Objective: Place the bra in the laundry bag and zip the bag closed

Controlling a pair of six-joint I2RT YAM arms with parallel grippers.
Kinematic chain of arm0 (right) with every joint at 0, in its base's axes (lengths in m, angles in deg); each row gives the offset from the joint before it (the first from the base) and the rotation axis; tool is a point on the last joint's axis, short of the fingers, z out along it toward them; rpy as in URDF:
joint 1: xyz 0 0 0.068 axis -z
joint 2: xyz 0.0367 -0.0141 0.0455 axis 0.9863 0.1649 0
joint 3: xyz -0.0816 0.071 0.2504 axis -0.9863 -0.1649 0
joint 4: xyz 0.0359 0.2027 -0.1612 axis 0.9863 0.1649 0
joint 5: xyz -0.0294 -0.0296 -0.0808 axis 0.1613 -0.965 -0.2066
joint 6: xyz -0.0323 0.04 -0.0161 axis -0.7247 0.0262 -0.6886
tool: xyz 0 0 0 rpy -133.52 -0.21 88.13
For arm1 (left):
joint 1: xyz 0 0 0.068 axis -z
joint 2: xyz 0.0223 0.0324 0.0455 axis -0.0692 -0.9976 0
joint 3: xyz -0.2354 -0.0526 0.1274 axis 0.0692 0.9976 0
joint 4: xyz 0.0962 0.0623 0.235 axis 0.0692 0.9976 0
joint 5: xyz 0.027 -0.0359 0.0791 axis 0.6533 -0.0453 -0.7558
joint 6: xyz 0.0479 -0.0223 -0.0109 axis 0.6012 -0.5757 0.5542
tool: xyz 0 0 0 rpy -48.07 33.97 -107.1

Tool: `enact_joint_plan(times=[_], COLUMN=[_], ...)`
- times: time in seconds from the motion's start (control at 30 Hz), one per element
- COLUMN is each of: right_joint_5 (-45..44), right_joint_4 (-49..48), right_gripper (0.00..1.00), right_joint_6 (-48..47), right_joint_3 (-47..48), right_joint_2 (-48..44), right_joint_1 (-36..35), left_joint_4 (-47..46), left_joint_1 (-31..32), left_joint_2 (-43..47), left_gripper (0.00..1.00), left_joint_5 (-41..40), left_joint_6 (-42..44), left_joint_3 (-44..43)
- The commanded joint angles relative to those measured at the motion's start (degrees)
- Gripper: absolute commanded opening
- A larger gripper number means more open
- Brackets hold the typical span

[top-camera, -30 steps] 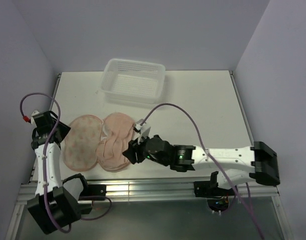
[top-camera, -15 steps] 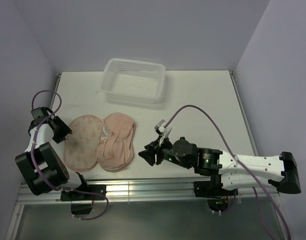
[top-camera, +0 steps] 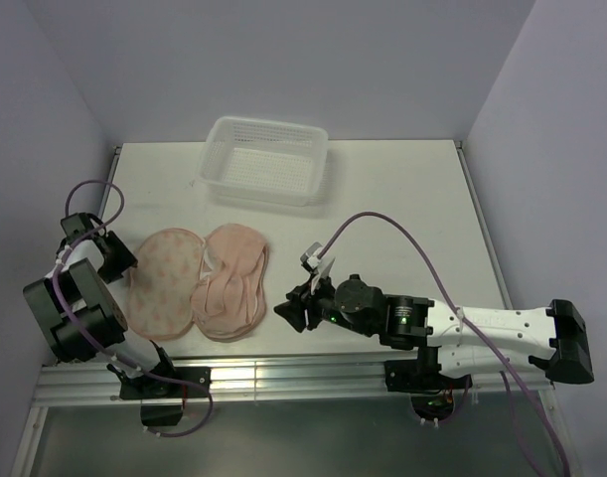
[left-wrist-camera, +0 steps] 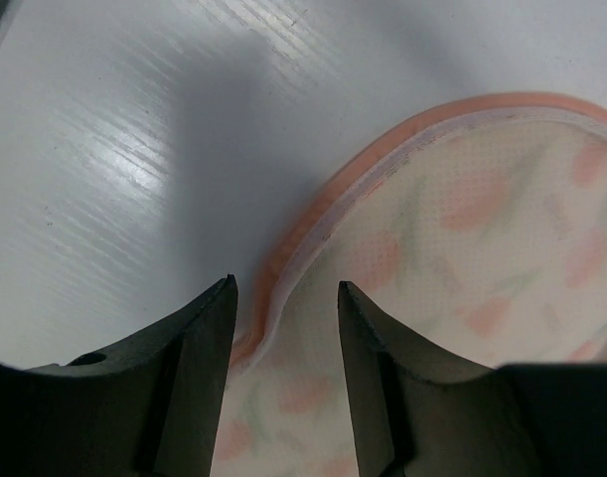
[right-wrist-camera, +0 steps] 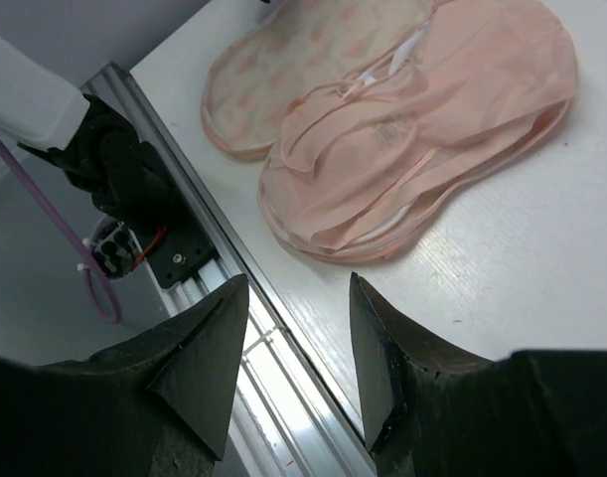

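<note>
The laundry bag lies open and flat near the table's front left, its printed half to the left. The pale pink bra lies on its right half. My left gripper is open at the bag's left edge; in the left wrist view the orange-rimmed edge of the bag runs between the spread fingers of the left gripper. My right gripper is open and empty, just right of the bra near the front edge. The right wrist view shows the right gripper, the bra and the bag.
A white mesh basket stands at the back centre. The aluminium rail runs along the table's front edge, in front of my right gripper. Purple walls close in on the table's left, back and right.
My right gripper has drawn back from the bra toward the right. My left arm has lowered its gripper at the bag's left edge.
</note>
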Motion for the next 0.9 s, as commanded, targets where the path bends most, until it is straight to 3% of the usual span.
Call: enact_joint_plan(times=[0.0,0.33,0.57,0.83,0.87], right_joint_5=[-0.3,1.3,3.6,7.3,7.6], right_joint_4=[-2.6,-3.4,-4.2,-4.3,-4.8], right_gripper=[0.52,0.52,0.52,0.54,0.59], right_joint_6=[-1.1,0.9,3.0,8.1,9.4], right_joint_3=[0.3,0.5,-1.4,-0.8,-0.6], right_joint_2=[2.0,4.5,4.8,15.3,16.4], right_joint_1=[0.6,5.0,10.1,17.3,18.2], left_joint_4=[-2.7,-2.4,-1.8,-2.4,-2.3], left_joint_1=[-0.3,-0.4,-0.3,1.6,1.9], left_joint_2=[-1.7,-4.6,-5.5,5.4,8.2], left_gripper=[0.52,0.37,0.0,0.0,0.0], left_joint_5=[1.0,0.0,0.0,6.2,7.2], left_joint_6=[2.1,1.0,0.9,-4.8,-5.5], left_joint_3=[-1.7,-1.5,-2.2,-1.8,-1.6])
